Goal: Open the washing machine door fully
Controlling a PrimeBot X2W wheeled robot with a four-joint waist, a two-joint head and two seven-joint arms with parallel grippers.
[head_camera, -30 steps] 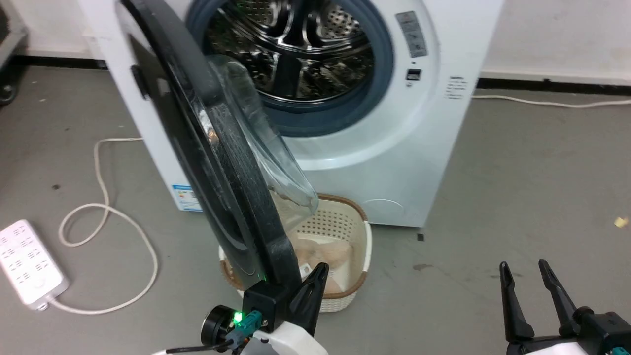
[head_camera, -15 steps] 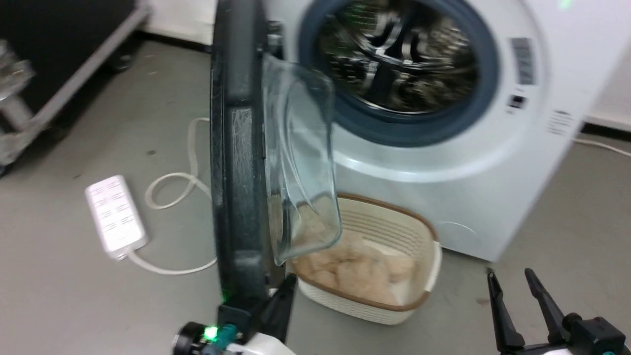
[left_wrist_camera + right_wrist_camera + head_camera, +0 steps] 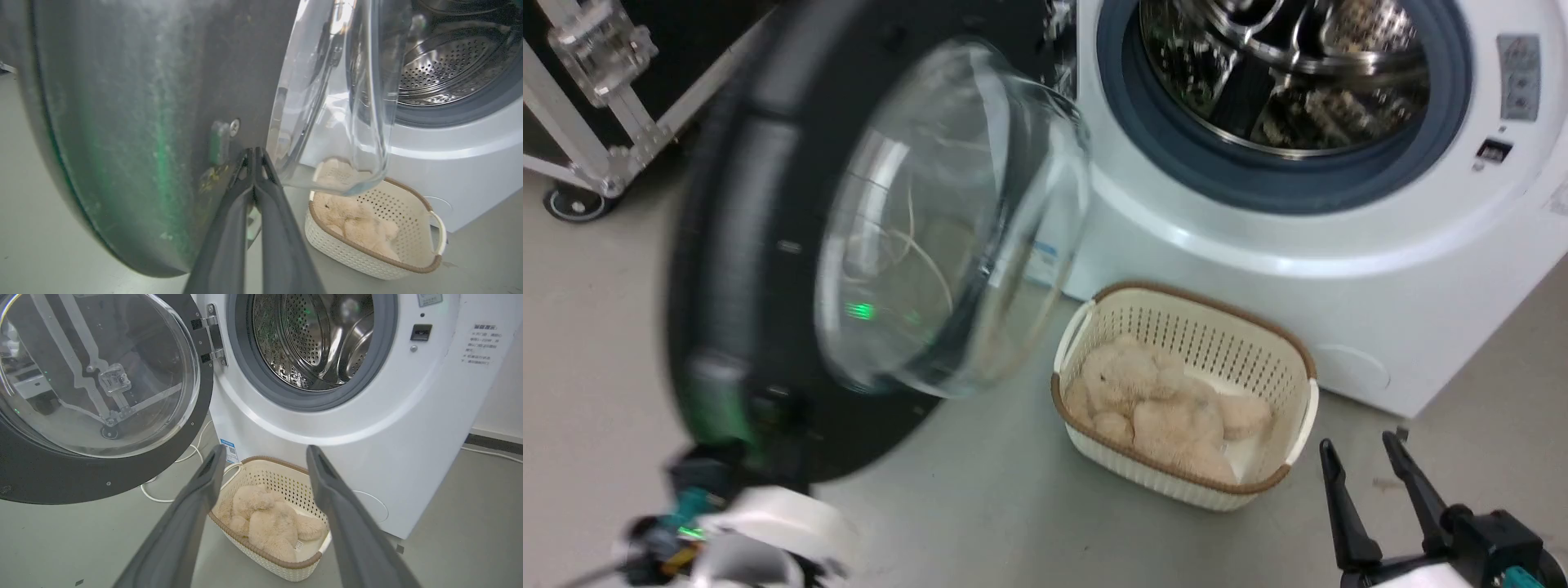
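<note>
The washing machine door [image 3: 49,477] stands swung well out to the left of the drum opening [image 3: 310,343], hung on its metal hinge [image 3: 212,335] at that opening's left edge. Its inner face and clear glass bowl [image 3: 98,375] are turned toward my right wrist camera. I judge most of the swing done, with a last stretch left before the hinge stops.

My left end effector [image 3: 254,157] has its fingers pressed together. Their tips rest against the door's black inner ring, beside a small screw and catch and on the side of the bowl away from the drum opening. I cannot tell whether they pinch anything there; it looks like a plain push.

To finish well, I should press on the black ring and never on the glass, which is slick and curved and would let the tips skid. The contact is far from the hinge, which gives good leverage, so a light push should do. The push should follow the door's arc away from the drum opening, not a straight line, or the tips will slide off the rim. I should ease off as resistance rises.

My right end effector [image 3: 263,453] is spread and idle below the drum opening, to the right of the basket [image 3: 265,561] with the plush toy [image 3: 261,522]. It is best left there.
</note>
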